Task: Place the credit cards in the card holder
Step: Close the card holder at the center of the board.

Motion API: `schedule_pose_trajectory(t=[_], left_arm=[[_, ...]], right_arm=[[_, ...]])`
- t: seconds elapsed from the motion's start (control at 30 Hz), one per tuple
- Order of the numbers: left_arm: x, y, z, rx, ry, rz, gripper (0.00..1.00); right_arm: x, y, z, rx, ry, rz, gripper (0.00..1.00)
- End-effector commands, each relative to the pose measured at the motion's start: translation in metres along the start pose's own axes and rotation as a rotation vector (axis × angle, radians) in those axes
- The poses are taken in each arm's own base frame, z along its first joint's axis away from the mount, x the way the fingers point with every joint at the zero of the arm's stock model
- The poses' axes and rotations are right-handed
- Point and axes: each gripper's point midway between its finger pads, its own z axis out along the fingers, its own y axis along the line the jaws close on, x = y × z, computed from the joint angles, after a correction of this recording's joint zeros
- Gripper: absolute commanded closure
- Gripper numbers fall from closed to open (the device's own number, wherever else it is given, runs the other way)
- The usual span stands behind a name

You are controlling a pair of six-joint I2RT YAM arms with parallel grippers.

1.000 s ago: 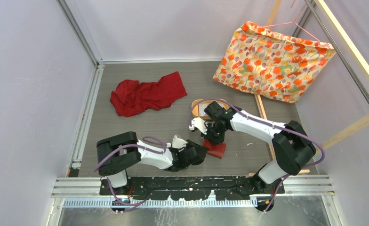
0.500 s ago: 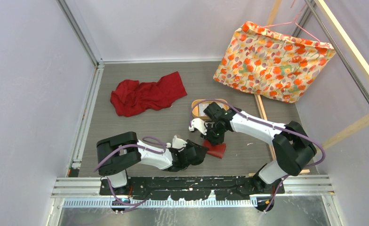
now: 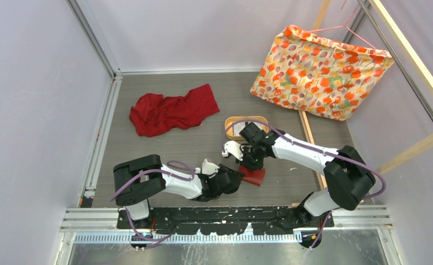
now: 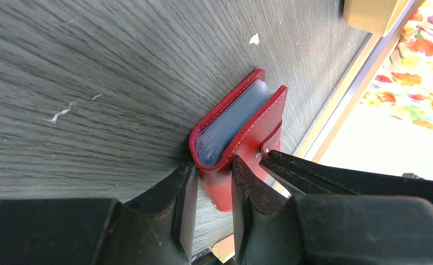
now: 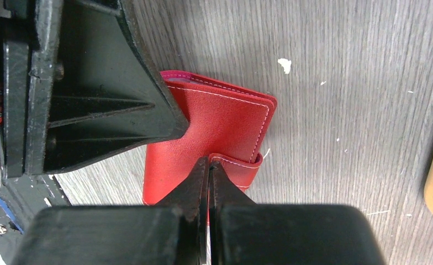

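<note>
Right arm shifted nearer, off oval wooden tray [image 3: 232,122]. Right gripper [image 5: 209,165] closed, tips at snap tab [image 5: 236,168]. Left gripper [image 4: 211,176] clamps card holder [image 4: 242,127] spine, on table [image 4: 93,83]. Likely unsnapping; pale cards visible in tray.

The card holder [image 5: 214,127] is red with pale stitching and greyish-blue inner sleeves. Beyond it lie a red cloth [image 3: 173,110] and a cream fabric [image 3: 322,72] patterned with orange flowers. The table [image 3: 170,146] is grey wood-grain.
</note>
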Motion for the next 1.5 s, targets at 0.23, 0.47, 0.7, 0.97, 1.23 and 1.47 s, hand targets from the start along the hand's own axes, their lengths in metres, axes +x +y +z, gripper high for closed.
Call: schedule_pose_trajectory(t=[0.23,0.47,0.7,0.97,1.23,1.47], left_arm=[[-0.018,0.019,0.002,-0.036,-0.047,-0.052,0.79],[-0.019,0.014,-0.002,-0.01,-0.042,-0.044,0.78],[-0.017,0.009,-0.003,0.019,-0.032,-0.015,0.78],[-0.015,0.012,0.001,0.018,-0.024,-0.008,0.78],[-0.013,0.011,0.0,0.016,-0.02,0.015,0.78],[-0.012,0.014,0.003,0.014,-0.016,0.013,0.78]], right_arm=[[0.059,0.072,0.014,-0.237,0.207,0.043,0.99],[0.062,0.069,0.013,-0.219,0.236,0.065,0.99],[0.039,0.067,0.002,-0.215,0.13,0.056,0.88],[-0.011,0.082,-0.044,-0.335,-0.164,0.021,0.71],[-0.011,0.013,-0.081,-0.197,-0.343,0.237,0.48],[-0.01,-0.025,-0.067,-0.112,-0.291,0.412,0.48]])
